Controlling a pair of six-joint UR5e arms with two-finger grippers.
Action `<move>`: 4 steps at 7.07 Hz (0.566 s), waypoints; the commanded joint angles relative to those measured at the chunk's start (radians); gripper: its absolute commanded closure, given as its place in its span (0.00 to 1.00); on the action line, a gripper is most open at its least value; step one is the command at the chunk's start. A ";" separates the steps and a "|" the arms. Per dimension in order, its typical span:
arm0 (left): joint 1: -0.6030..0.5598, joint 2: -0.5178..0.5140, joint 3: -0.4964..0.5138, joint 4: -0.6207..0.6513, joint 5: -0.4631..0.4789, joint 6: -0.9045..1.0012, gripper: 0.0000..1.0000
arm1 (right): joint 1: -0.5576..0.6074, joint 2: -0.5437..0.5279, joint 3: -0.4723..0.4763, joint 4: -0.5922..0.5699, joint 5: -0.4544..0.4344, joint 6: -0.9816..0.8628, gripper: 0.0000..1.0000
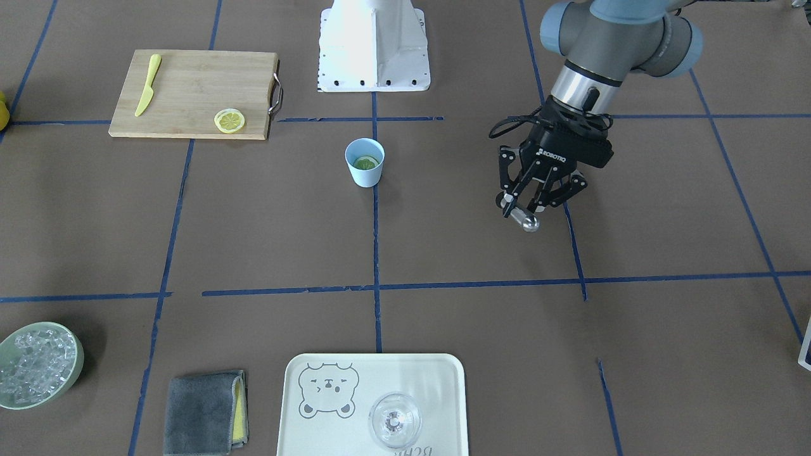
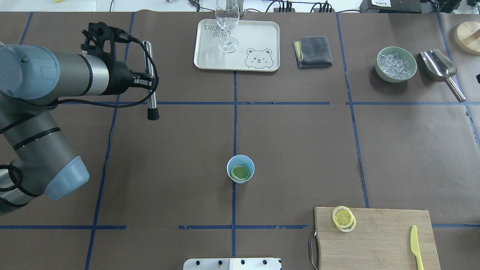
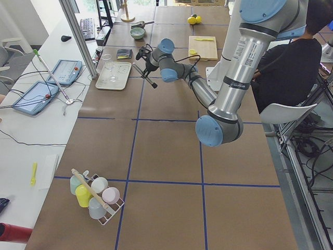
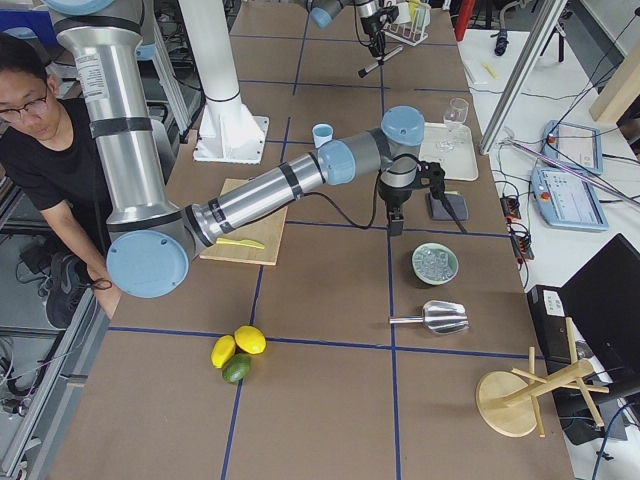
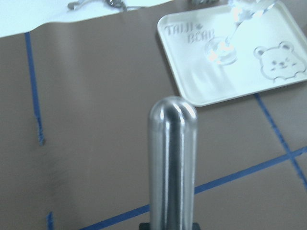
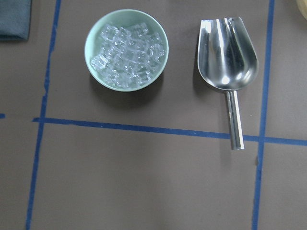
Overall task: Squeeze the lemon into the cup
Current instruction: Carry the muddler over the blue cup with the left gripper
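Observation:
The lemon (image 1: 366, 163) lies flat inside the light-blue cup (image 1: 364, 178), which stands upright near the table's middle. The lemon (image 2: 240, 172) and the cup (image 2: 228, 169) also show in the overhead view. My left gripper (image 1: 529, 206) hovers well to the cup's side and is shut on a steel muddler (image 2: 150, 82) with a black end. The muddler shows in the left wrist view (image 5: 172, 158). My right gripper (image 4: 395, 220) shows only in the exterior right view, above the table near the ice bowl. It is open.
A cutting board (image 2: 378, 240) holds a paler lemon slice (image 2: 343, 218) and a yellow knife (image 2: 416, 245). A bear tray (image 2: 262, 33) carries a clear glass (image 2: 227, 26). A grey cloth (image 2: 313, 51), a green bowl of ice (image 6: 88, 52) and a metal scoop (image 6: 227, 55) lie along the far side.

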 commanded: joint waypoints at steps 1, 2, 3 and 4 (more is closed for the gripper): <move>0.046 -0.037 -0.017 -0.073 0.051 -0.040 1.00 | 0.086 -0.092 -0.005 -0.003 -0.003 -0.154 0.00; 0.095 -0.008 -0.014 -0.222 0.170 -0.100 1.00 | 0.103 -0.130 -0.005 -0.003 -0.006 -0.196 0.00; 0.200 0.032 0.000 -0.368 0.367 -0.137 1.00 | 0.113 -0.164 -0.005 -0.003 -0.007 -0.251 0.00; 0.288 0.040 0.012 -0.415 0.511 -0.140 1.00 | 0.117 -0.187 -0.005 0.003 -0.006 -0.258 0.00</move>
